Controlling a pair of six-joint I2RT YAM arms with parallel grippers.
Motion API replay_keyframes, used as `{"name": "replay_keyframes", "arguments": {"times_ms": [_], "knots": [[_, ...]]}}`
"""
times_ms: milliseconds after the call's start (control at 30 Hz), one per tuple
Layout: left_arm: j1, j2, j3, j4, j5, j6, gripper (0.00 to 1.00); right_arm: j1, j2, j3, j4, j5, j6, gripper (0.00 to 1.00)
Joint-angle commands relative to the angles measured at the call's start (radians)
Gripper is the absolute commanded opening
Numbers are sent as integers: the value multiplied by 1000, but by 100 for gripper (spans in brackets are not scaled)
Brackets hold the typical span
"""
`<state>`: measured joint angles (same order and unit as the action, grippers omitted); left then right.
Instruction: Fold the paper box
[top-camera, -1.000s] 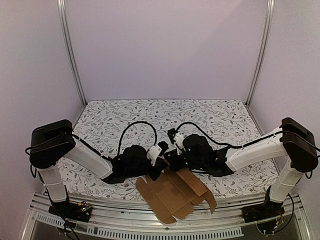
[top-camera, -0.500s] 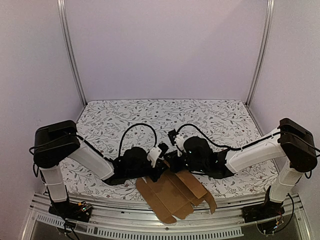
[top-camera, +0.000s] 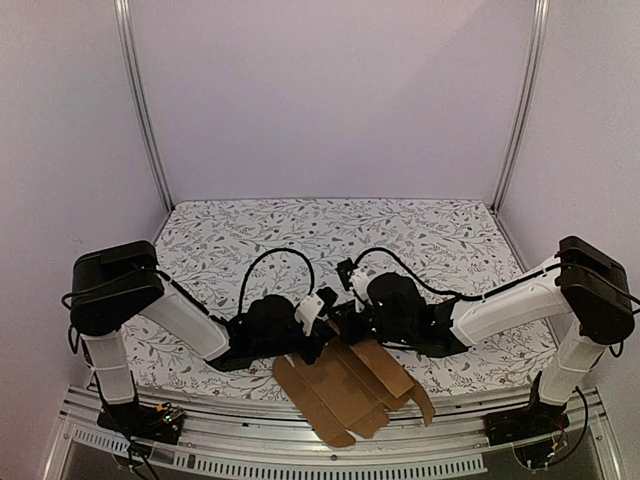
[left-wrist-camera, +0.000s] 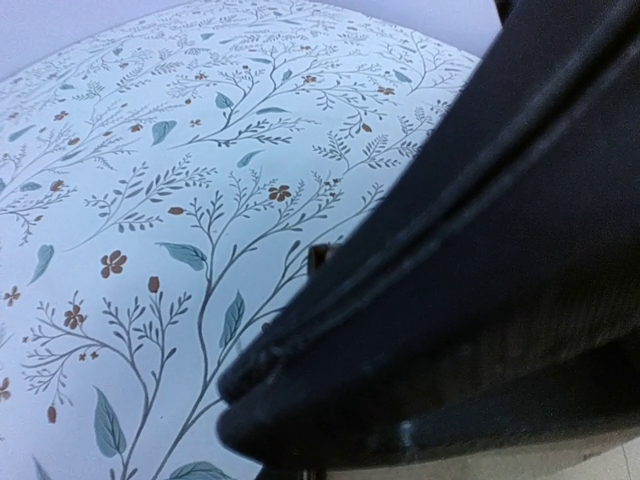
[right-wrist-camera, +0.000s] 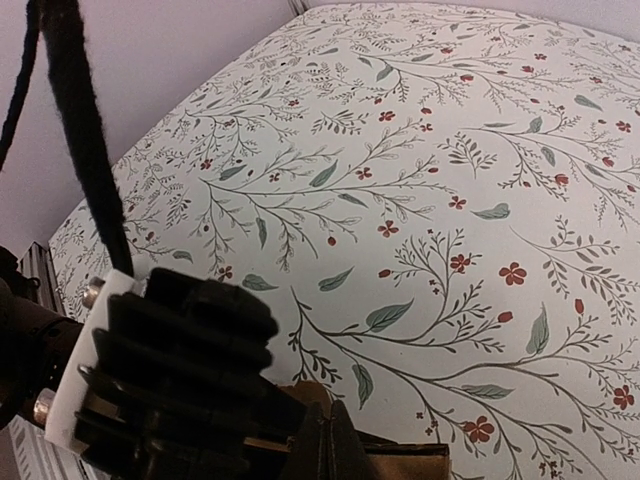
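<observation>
The paper box (top-camera: 345, 390) is a brown cardboard cut-out lying partly unfolded at the near edge of the table, with its flaps spread. Both grippers meet at its far corner. My right gripper (top-camera: 340, 322) comes in from the right. In its wrist view, the right gripper (right-wrist-camera: 335, 445) is pressed shut on the top edge of the paper box (right-wrist-camera: 400, 465). My left gripper (top-camera: 325, 335) comes in from the left, right beside it, and is shut. A dark blurred body fills the right and lower part of the left wrist view and hides the left jaws, so any hold on the card is hidden.
The floral table cover (top-camera: 330, 235) stretches away behind the grippers. The table's metal front rail (top-camera: 300, 455) runs just below the box. The left arm's black cable (right-wrist-camera: 80, 130) hangs at the left of the right wrist view, above a black ribbed body with a white plate (right-wrist-camera: 170, 370).
The left arm has edged right at the elbow, but its gripper and the box's near flaps have barely shifted. The right arm has barely moved.
</observation>
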<state>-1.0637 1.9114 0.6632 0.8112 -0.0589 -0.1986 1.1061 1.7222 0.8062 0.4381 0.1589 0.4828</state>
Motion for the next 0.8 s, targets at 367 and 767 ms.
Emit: {"name": "replay_keyframes", "arguments": {"times_ms": [367, 767], "knots": [[8, -35, 16, -128, -124, -37, 0, 2, -145, -27, -195, 93, 3, 25], [25, -131, 87, -409, -161, -179, 0, -25, -376, -37, -468, 203, -103, 57]]}}
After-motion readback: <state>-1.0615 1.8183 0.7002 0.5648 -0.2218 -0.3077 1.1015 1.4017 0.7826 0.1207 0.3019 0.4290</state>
